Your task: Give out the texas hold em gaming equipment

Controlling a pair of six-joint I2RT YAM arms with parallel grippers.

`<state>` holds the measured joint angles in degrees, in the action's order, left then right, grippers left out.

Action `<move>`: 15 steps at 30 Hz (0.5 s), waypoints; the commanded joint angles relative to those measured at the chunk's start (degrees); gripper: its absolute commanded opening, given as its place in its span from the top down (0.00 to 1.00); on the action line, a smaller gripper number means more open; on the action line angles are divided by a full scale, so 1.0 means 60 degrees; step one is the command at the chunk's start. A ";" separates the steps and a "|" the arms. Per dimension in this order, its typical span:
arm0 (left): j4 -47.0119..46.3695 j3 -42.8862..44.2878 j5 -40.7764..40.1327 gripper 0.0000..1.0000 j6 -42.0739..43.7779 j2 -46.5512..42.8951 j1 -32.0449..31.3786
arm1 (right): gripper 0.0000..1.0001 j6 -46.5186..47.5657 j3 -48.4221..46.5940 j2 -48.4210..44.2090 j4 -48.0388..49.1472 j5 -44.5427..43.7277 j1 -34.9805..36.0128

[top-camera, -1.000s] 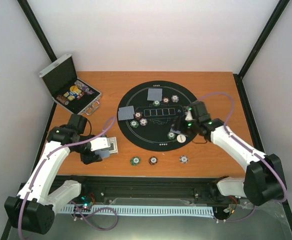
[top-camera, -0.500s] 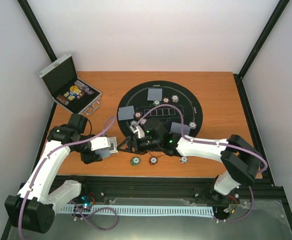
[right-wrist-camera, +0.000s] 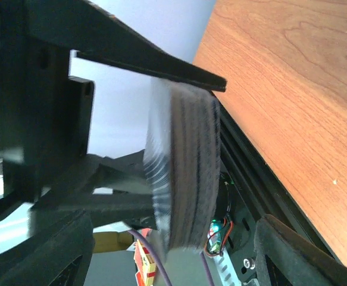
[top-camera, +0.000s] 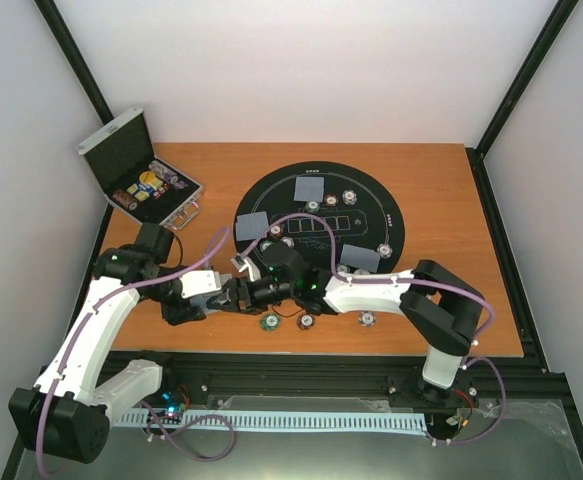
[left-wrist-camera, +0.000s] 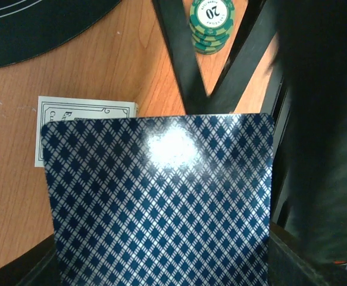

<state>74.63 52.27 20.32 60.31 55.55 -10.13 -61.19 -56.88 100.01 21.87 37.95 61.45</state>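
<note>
**Deck gripped, right jaws spread at its edge**

The left jaws are clamped on a deck of blue-checked cards (left-wrist-camera: pixel 161 202), held flat above the desk (left-wrist-camera: pixel 18 196). The right jaws stand spread, and their fingers (left-wrist-camera: pixel 182 59) reach the deck's far edge. Just beyond them sits a green chip stack (left-wrist-camera: pixel 212 24). A white printed card (left-wrist-camera: pixel 84 113) lies beneath the deck.

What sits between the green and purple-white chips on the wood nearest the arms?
A brown-red chip, in line between the green chip and the purple-white chip; the top view shows it.
</note>
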 commanded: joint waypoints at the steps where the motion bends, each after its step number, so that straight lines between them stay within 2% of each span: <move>1: 0.0428 0.0593 0.0450 0.99 -0.0065 0.0125 -0.0011 | 0.26 -0.0220 -0.0445 0.0661 0.0569 0.0266 0.0169; 15: 0.0851 0.0803 0.0675 0.99 -0.0025 0.0257 -0.0011 | 0.28 -0.0865 -0.1029 0.2012 0.1626 0.0673 0.0173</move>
<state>78.28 55.00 22.15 60.14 57.01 -10.13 -65.17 -62.26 110.61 28.86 41.60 61.93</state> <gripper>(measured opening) 0.670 0.724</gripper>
